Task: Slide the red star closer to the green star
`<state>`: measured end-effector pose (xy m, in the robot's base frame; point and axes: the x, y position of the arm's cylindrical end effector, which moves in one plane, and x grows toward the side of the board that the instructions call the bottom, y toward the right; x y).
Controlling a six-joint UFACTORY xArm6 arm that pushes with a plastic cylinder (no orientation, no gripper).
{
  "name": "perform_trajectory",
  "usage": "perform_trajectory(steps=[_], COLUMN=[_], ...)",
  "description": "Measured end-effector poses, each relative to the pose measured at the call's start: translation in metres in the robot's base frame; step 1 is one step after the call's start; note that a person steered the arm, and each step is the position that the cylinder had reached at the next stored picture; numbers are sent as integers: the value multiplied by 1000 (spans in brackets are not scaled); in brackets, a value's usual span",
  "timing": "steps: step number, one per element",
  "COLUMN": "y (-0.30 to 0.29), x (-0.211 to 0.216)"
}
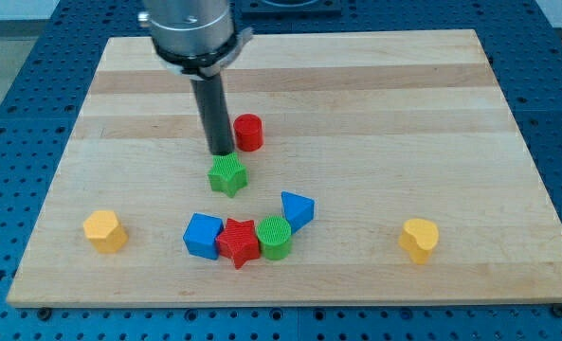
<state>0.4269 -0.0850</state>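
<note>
You'll find my tip (222,152) just above the green star (228,175) (bare rod, holding nothing); the red star (239,242) sits below, wedged between blue cube (203,236) and green cylinder (275,237).

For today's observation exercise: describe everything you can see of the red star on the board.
The red star is a small, chunky, matte block, seemingly plastic, lying flat near the wooden board's bottom edge. A blue block touches its left side and a ribbed green cylinder its right. The green star sits apart above it, with my tip just beyond.
</note>
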Motion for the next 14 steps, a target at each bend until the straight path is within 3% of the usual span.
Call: perform_trajectory(steps=[1, 3, 4, 7, 9, 10, 12, 14], y=[5, -121, -133, -85, -82, -46, 15, 1], x=[-2, -5, 30, 97, 169, 192, 176, 118])
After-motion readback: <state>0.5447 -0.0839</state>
